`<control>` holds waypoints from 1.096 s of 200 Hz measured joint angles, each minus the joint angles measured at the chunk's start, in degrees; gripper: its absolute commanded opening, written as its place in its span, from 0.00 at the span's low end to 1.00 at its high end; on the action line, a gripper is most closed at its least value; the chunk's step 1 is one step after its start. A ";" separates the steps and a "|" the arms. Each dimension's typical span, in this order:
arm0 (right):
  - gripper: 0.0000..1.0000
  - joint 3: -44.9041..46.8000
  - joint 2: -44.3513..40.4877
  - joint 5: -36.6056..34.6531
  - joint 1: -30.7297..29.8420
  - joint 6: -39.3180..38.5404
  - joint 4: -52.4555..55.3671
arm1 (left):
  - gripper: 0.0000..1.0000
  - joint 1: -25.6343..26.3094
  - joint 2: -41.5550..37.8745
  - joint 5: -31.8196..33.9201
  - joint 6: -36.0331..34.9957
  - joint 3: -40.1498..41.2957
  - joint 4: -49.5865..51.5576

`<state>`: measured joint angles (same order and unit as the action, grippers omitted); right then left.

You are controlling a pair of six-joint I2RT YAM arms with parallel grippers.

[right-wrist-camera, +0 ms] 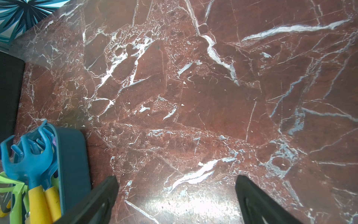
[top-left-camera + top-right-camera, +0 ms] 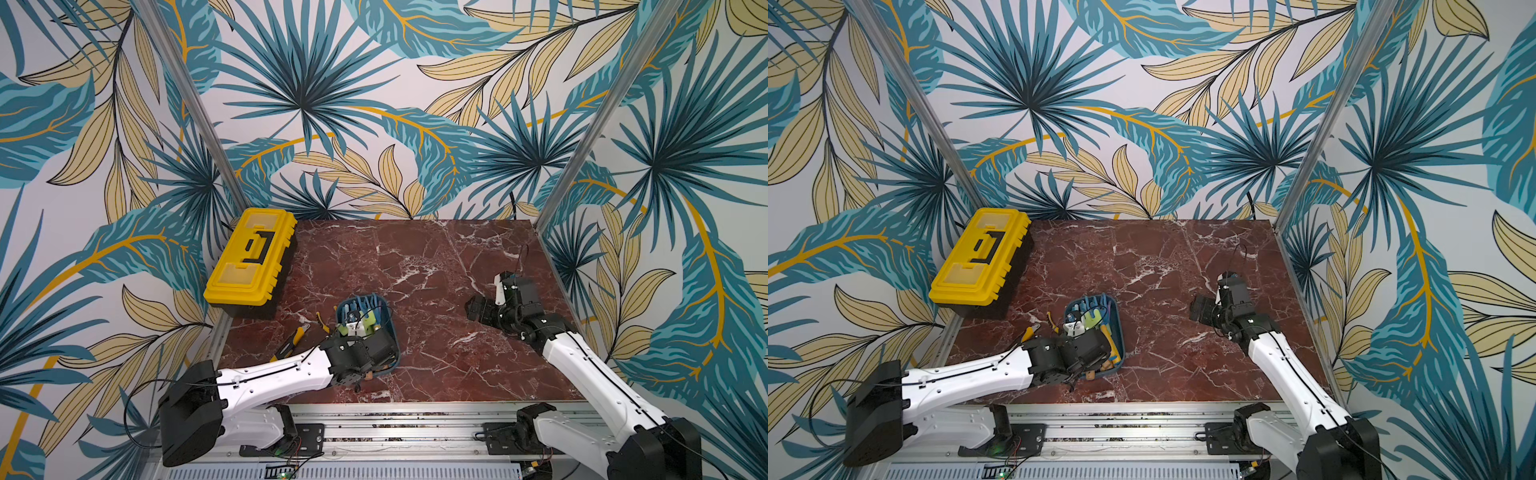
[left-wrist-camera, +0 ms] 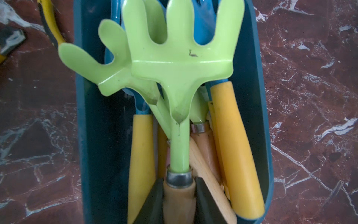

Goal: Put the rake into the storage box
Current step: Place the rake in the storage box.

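Rake (image 3: pixel 180 77) lying in the storage box (image 3: pixel 93 135), your left gripper (image 3: pixel 178 186) on it.
It rests atop the other tools (image 3: pixel 236 145) inside the teal box; jaws narrow, clasping its wooden handle (your right gripper (image 1: pixel 177 178) hangs over the desk (image 1: pixel 193 97), jaws wide apart).

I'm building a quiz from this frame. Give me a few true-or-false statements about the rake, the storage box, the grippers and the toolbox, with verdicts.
1. The left gripper grips the green rake by its wooden handle. True.
2. The right gripper holds a blue rake. False: it is open above the marble table, holding nothing.
3. The storage box already holds yellow-handled tools. True.
4. The yellow toolbox stands open. False: its lid is closed.
5. The pliers lie inside the storage box. False: they lie on the table beside it.
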<state>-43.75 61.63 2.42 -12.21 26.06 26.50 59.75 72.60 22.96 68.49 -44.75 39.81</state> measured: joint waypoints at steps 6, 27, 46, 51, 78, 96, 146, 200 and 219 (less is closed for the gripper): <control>0.99 0.00 0.00 0.20 0.00 -0.02 -0.09 | 0.40 -0.09 0.02 -0.09 -0.24 0.00 0.04; 0.99 0.00 0.02 1.09 0.00 0.00 -0.59 | 0.48 -0.22 0.07 -0.22 -0.59 -0.04 0.39; 0.99 0.00 0.04 1.99 0.00 0.00 -1.20 | 0.50 -0.22 0.07 -0.15 -1.14 -0.11 0.85; 0.99 0.00 0.07 2.19 0.00 0.00 -1.29 | 0.49 -0.24 0.07 -0.07 -1.18 -0.11 0.98; 0.99 0.00 0.70 3.23 0.00 0.00 -1.79 | 0.45 -0.37 0.07 0.39 -1.53 -0.11 1.60; 0.99 0.00 0.98 3.69 0.00 0.00 -2.12 | 0.45 -0.57 0.11 0.39 -1.60 -0.11 1.57; 0.99 0.00 1.11 4.13 0.00 0.00 -2.45 | 0.29 -0.74 1.60 0.15 -1.77 -0.11 1.20; 0.99 0.00 1.11 4.33 0.00 0.00 -2.45 | 0.19 -1.29 2.89 0.22 -2.64 -1.81 1.70; 0.99 0.00 1.11 4.35 0.00 0.00 -2.45 | 0.19 -1.49 2.95 0.83 -3.10 -2.97 2.56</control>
<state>-43.75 62.74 6.76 -12.21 26.06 24.05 58.26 75.55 23.79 65.39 -47.72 42.37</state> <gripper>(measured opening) 0.993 0.284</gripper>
